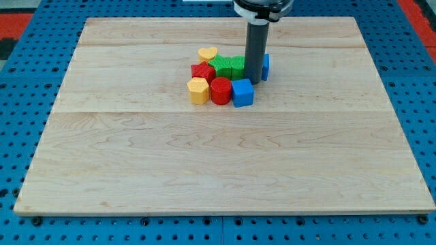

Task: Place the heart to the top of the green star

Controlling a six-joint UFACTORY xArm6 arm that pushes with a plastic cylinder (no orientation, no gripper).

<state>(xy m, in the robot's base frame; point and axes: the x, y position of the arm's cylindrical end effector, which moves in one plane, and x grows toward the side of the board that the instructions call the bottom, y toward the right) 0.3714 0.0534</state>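
Camera view: the board (pixel 136 170), a pale wooden worktop on a blue pegboard, fills most of the picture, and every block sits in one tight cluster nearer its top edge than its bottom, a little right of centre.

The arm comes down from the top edge as a dark rod (pixel 257 51). There is no hand to open or close; it grasps nothing and can only shove. My tip (pixel 253 80) stands at the cluster's right side, just right of the green cube (pixel 238 66), with a blue block (pixel 265 66) half hidden behind the rod and the blue cube (pixel 242 92) just below. Whether the tip touches any of them I cannot tell.

Left of the green cube lies the green star (pixel 221 66), against it. Below that, toward the bottom edge, sit the red star (pixel 202 71), the red cylinder (pixel 220 90) and the yellow hexagon (pixel 197 90), all packed close.

The heart (pixel 208 54) is yellow and lies at the cluster's top-left, just beside the green star's upper left. It looks small, light and rigid, likely to slide easily on smooth wood and to spin if struck off centre. I would meet it on its left flank, square through its middle, and nudge it rightward, since it seems nearly in place.
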